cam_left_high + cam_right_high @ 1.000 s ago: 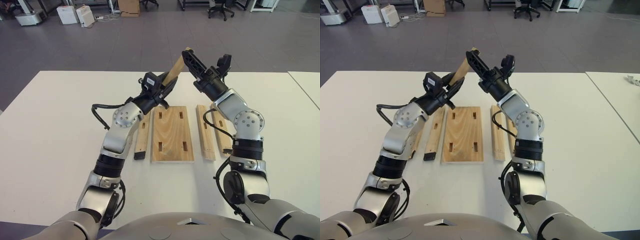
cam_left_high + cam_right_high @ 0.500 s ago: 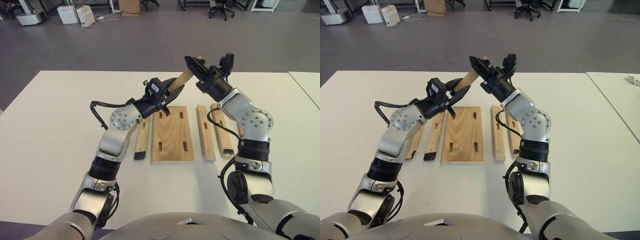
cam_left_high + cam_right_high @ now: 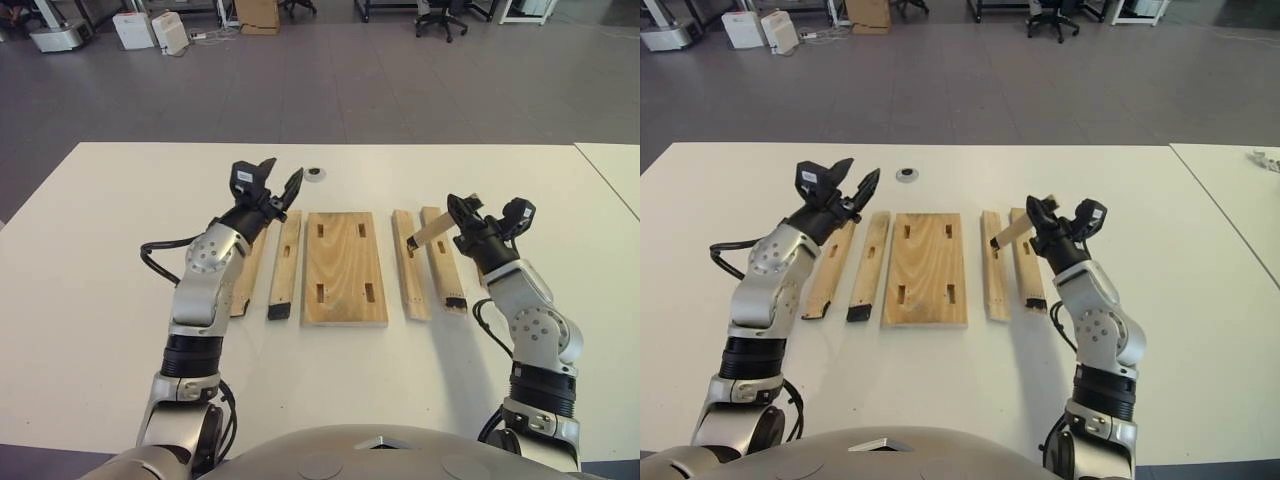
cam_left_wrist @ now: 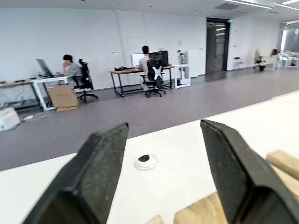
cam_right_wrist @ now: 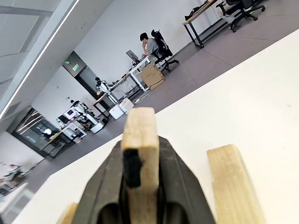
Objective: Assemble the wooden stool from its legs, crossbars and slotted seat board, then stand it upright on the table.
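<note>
Head camera: the slotted seat board [image 3: 345, 262] lies flat at mid-table [image 3: 110, 250] with its four slots facing up, likely so that parts can be pushed in from above. Four legs [image 3: 285, 262] lie flat alongside it, two on each side, parallel to the board and within reach of either arm. The left gripper [image 3: 282, 178] hangs over the far ends of the left two, jaws wide and holding nothing; it points level, high above them. The right gripper [image 3: 458, 222] is clamped on a crossbar [image 3: 430, 233], held aslant just above the far ends of the right two. One small round disc [image 3: 316, 174] sits beyond the board. Nothing is joined yet. Left wrist camera: the two fingers [image 4: 100, 177] are spread well apart, with the disc [image 4: 145, 161] beyond them. Right wrist camera: the crossbar [image 5: 139, 154] is pinched between both fingers, seen end-on, with one leg [image 5: 232, 182] just beside it.
</note>
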Robot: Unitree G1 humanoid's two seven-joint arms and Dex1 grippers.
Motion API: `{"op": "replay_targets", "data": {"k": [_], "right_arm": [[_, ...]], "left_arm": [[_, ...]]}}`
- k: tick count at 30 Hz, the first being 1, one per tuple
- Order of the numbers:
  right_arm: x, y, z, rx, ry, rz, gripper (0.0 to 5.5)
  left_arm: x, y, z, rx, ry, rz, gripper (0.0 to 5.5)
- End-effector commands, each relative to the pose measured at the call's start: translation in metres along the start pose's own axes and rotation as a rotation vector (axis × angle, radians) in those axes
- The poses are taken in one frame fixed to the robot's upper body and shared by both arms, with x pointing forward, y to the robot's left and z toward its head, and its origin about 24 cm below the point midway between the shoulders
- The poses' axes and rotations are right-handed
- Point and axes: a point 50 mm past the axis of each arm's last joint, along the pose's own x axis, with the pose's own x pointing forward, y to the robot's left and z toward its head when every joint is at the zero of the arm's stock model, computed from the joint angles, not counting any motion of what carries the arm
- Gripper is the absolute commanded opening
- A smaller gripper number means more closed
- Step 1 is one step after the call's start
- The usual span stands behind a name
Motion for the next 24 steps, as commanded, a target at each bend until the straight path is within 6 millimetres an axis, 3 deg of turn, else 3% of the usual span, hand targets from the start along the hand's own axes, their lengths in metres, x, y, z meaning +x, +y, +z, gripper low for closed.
{"op": "replay_targets", "data": {"k": [1,9,13,19,24], "right_arm": [[0.0,-0.011,-0.014,-0.028,0.021,-0.06,0.4],[-0.004,-0.026,-0.025,-0.15,0.072,-0.11,0.4],[-0.011,-0.028,-0.045,-0.343,0.199,-0.059,0.4],[-0.031,-0.047,-0.077,-0.493,0.367,-0.061,0.4],[-0.02,-0.031,-0.062,-0.548,0.281,0.019,0.4]], "left_arm": [[0.0,0.005,0.002,-0.003,0.003,0.034,2.82],[0.0,0.001,-0.002,-0.006,0.016,0.034,2.82],[-0.001,0.001,-0.004,-0.002,0.023,0.04,2.82],[-0.002,0.004,-0.005,0.009,0.035,0.053,2.82],[-0.002,0.005,-0.006,0.014,0.041,0.057,2.82]]}}
